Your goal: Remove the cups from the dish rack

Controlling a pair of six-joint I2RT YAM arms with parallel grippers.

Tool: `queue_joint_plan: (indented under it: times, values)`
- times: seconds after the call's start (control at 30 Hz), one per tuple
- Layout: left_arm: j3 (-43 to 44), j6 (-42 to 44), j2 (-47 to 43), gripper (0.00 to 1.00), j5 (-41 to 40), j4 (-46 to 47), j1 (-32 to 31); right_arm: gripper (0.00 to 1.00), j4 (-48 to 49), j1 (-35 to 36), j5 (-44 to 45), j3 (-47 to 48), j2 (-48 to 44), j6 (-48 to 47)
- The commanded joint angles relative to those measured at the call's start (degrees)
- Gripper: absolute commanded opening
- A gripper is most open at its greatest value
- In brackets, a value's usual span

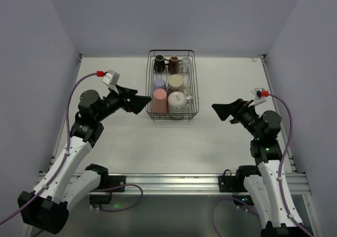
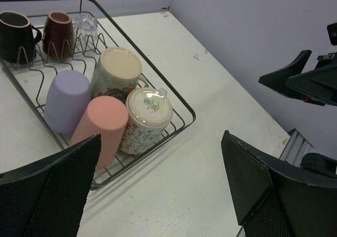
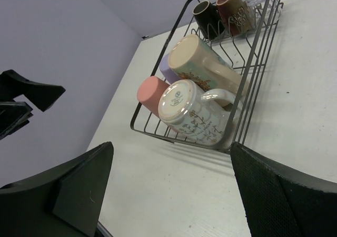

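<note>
The black wire dish rack (image 1: pixel 149 89) stands at the table's middle back. It holds a black mug (image 1: pixel 159 64), a brown mug (image 1: pixel 174 63), a clear glass (image 1: pixel 186 65), a lavender tumbler (image 1: pixel 159 85), a cream mug (image 1: pixel 175 82), a pink tumbler (image 1: pixel 160 101) and a printed mug (image 1: pixel 178 102). My left gripper (image 1: pixel 142 99) is open and empty, just left of the rack's near corner, beside the pink tumbler (image 2: pixel 100 129). My right gripper (image 1: pixel 221 112) is open and empty, right of the rack, facing the printed mug (image 3: pixel 192 113).
Grey walls close the table on three sides. A metal rail (image 1: pixel 174 181) with both arm bases runs along the near edge. Bare white table (image 1: pixel 174 142) lies between the rack and the rail.
</note>
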Motion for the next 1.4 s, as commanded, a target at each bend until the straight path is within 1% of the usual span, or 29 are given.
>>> queue_joint_plan:
  times: [0.0,0.07,0.17,0.2,0.27,0.3,0.37,0.4,0.47,0.5,0.63,0.67,0.7,0.8,0.9,1.03,1.17,1.23,1.37]
  values:
    - [3.8,-2.4,2.7,1.0,1.9,0.2,0.2,0.94,1.7,0.1,-1.3,0.3,0.3,0.5]
    - [4.9,-4.3,4.6,1.0,3.3,2.9,0.2,0.94,1.9,0.1,-1.1,0.0,0.0,0.6]
    - [7.6,-5.3,7.6,1.0,3.4,3.4,-1.0,0.94,2.2,0.1,-1.4,-0.9,-0.8,0.9]
    - [8.3,-4.9,8.3,1.0,0.6,3.4,-2.8,0.94,2.3,0.1,-1.7,-1.1,-0.9,0.9]
    - [10.4,-4.4,11.0,1.0,-2.4,4.3,-5.0,0.94,2.2,0.1,-2.7,-1.2,-0.8,1.0]
    - [11.2,-4.2,12.3,1.0,-4.3,4.8,-7.4,0.94,2.1,0.1,-2.9,-1.2,-0.8,0.9]
    - [15.3,-2.0,16.5,1.0,-7.9,3.4,-9.6,0.94,2.2,0.1,-3.0,-1.4,-1.1,0.5]
    - [18.5,-0.5,17.9,1.0,-13.7,2.1,-11.9,0.94,2.1,0.1,-2.9,-1.5,-1.2,0.2]
    - [21.5,2.9,22.2,1.0,-20.2,-1.8,-13.9,0.94,1.9,0.2,-2.9,-1.7,-1.3,-0.5]
    - [24.0,3.8,23.9,1.0,-24.9,-2.9,-15.1,0.94,2.1,0.2,-3.1,-1.9,-1.2,-0.6]
    - [29.2,6.4,31.2,1.0,-32.5,-7.4,-17.8,0.94,2.9,0.4,-4.2,-3.0,-1.0,-0.5]
    - [30.6,7.0,34.4,1.0,-34.0,-8.0,-19.2,0.94,3.3,0.6,-4.1,-3.2,-1.0,-0.6]
    - [34.0,7.9,36.2,1.0,-35.0,-8.8,-20.0,0.94,3.5,1.2,-3.9,-3.3,-1.1,-0.6]
    - [39.9,11.3,42.7,1.0,-40.8,-11.9,-22.6,0.94,3.5,1.9,-4.3,-3.2,-0.7,-0.6]
    - [43.5,11.7,47.3,1.0,-43.3,-14.1,-22.7,0.94,3.5,2.0,-4.7,-3.4,-0.5,-0.8]
    - [45.1,9.7,51.0,1.0,-45.2,-14.2,-22.9,0.94,4.1,2.0,-4.8,-4.2,-0.3,-0.6]
    - [46.6,9.8,55.5,1.0,-46.6,-14.4,-23.3,0.93,4.4,2.1,-5.7,-4.2,0.3,-0.5]
    - [46.6,10.2,56.7,1.0,-49.3,-14.0,-23.3,0.93,4.4,2.2,-5.6,-4.2,0.3,-0.5]
    - [47.3,11.1,59.0,1.0,-48.5,-13.2,-23.3,0.93,4.4,2.2,-5.8,-4.4,0.4,-0.5]
